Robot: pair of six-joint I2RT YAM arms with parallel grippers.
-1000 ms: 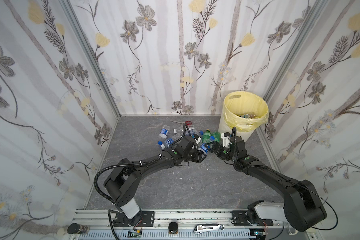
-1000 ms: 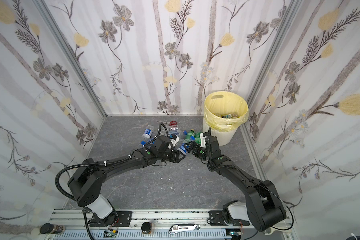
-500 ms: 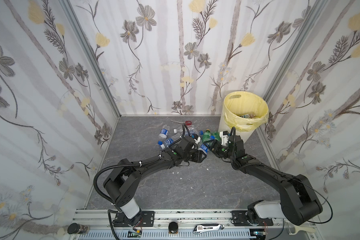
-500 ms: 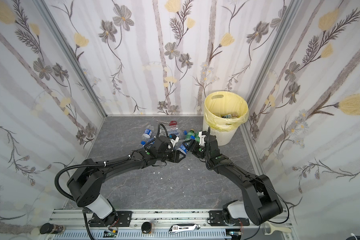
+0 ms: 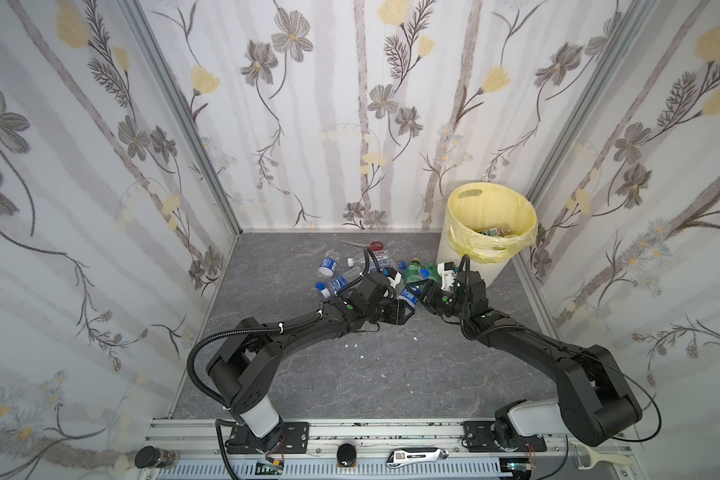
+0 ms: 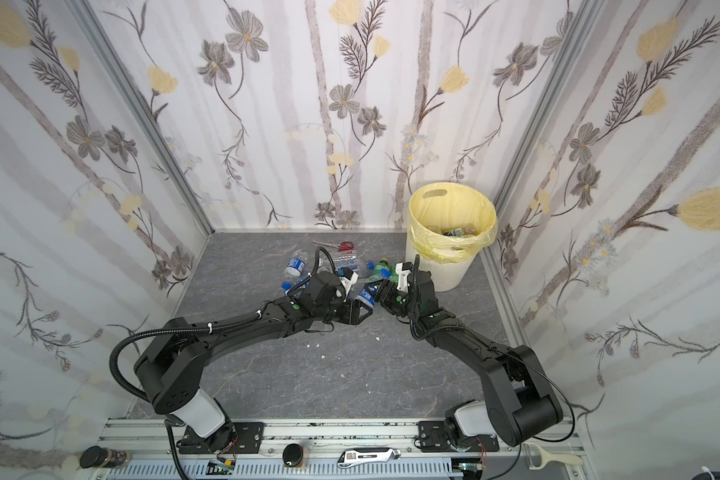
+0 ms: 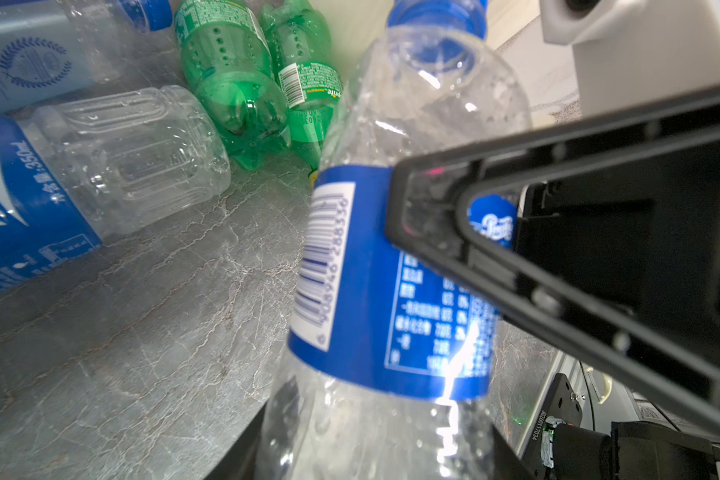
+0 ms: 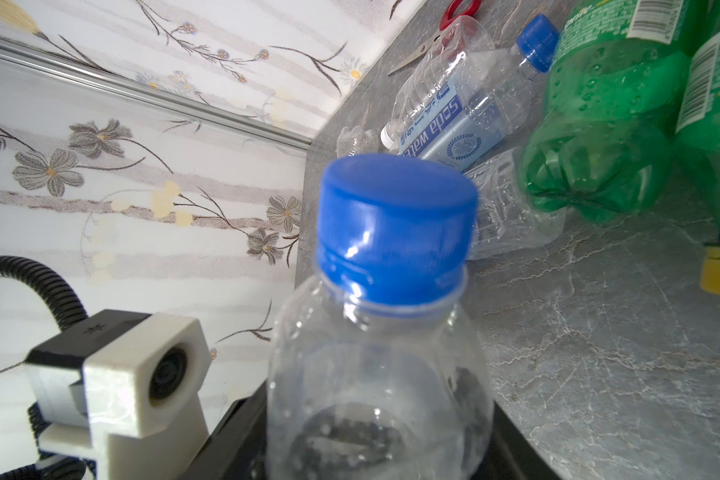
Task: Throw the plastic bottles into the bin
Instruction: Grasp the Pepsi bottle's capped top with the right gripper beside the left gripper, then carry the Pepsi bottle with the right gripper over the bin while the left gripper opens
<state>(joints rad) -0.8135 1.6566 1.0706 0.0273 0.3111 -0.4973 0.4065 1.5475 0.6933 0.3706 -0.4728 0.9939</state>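
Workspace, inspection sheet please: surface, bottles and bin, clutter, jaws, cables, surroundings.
Surface: grey marbled table, scattered white crumbs.
Job's things: loose bottles lie near the back, two green bottles among them; bin stands back right, with bottles inside.
Clutter: red-handled scissors behind the bottles.
Jaws: left jaws closed on one blue-labelled bottle, off the table; right jaws still closing on it.
Cables: corrugated hose loops beside left arm; no snag seen.
Surroundings: floral walls; jar, peeler by front rail.

- grey table [image 5: 350, 374]; the bin [image 5: 500, 268] stands at its far corner;
- bottles [image 5: 328, 266], clear and green, lying just left of the bin;
- scissors [image 5: 374, 245] left of the bin too
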